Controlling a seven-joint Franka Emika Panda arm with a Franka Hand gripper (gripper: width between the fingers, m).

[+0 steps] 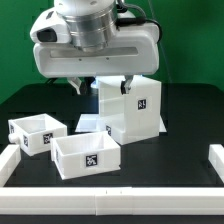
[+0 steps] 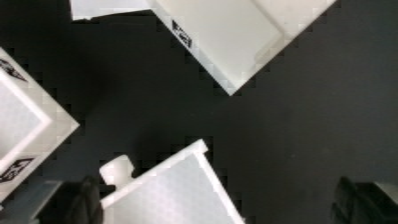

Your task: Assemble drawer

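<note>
A tall white drawer case [image 1: 132, 110] with a marker tag stands right of centre on the black table. Two small open white drawer boxes sit near it, one at the exterior view's left [image 1: 37, 132] and one in front [image 1: 86, 155]. My gripper [image 1: 103, 85] hangs in front of the case's top, at its left corner. In the wrist view my gripper [image 2: 208, 205] is open wide, its dark fingers [image 2: 54, 200] far apart. A white panel corner [image 2: 178, 185] lies between them, close to one finger and well away from the other. I cannot tell if it touches the near finger.
White border rails run along the table's left [image 1: 10, 165], right [image 1: 215, 160] and front [image 1: 110, 205] edges. In the wrist view another white box with a tag [image 2: 231, 40] and a white edge [image 2: 27, 115] lie on the black surface below.
</note>
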